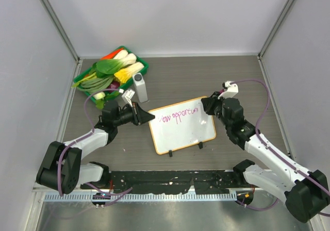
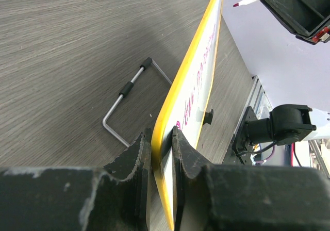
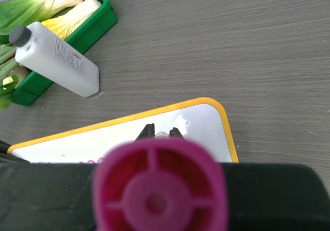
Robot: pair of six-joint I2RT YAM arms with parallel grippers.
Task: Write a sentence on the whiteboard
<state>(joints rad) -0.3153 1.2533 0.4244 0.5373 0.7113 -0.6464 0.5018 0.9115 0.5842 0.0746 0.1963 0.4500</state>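
The whiteboard with its orange frame lies mid-table, black clip feet on its near edge. Pink cursive of the sentence runs along its far side. My left gripper is shut on the board's left edge; the left wrist view shows the yellow frame pinched between the fingers. My right gripper hovers at the board's far right corner, shut on a marker. Its magenta end cap fills the right wrist view, and its tip shows in the left wrist view.
A green tray of vegetables stands at the back left, with a white bottle standing beside it. A bent metal wire rests on the table behind the board. Grey walls close in both sides.
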